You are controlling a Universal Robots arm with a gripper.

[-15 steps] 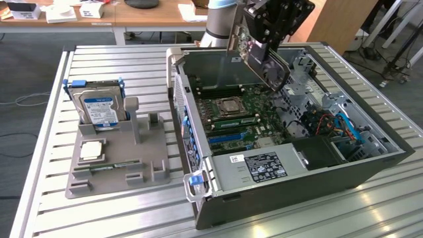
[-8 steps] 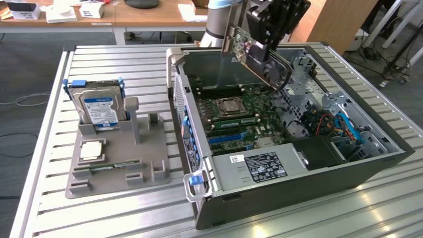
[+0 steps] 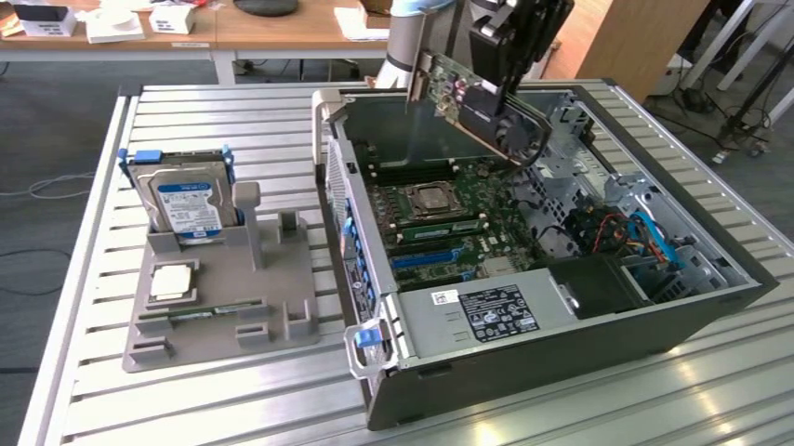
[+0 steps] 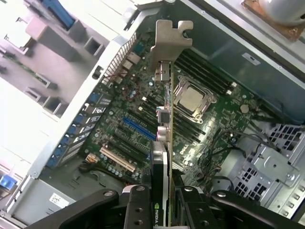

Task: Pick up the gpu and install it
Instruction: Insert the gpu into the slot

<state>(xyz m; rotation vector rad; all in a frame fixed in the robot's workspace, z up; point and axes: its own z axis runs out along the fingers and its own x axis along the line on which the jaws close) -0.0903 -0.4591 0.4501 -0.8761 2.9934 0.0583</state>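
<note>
The gpu (image 3: 469, 93), a thin dark card with a silvery metal bracket, hangs tilted above the open computer case (image 3: 694, 311). My gripper (image 3: 507, 100) is shut on its upper edge. In the wrist view the gpu (image 4: 167, 114) is seen edge-on between my fingers (image 4: 138, 210), its bracket (image 4: 171, 38) pointing away from the camera. It hovers over the motherboard (image 4: 119, 109), roughly above the blue slot (image 4: 138, 129) and beside the CPU socket (image 4: 190, 98). The card is apart from the board.
The case lies on its side on a slatted metal table (image 3: 223, 400), with a power supply (image 3: 490, 311) at its near end and cables (image 3: 645, 237) at the exterior view's right. A grey holder (image 3: 267, 307) holds a hard drive (image 3: 189, 200) and a CPU chip (image 3: 171, 282).
</note>
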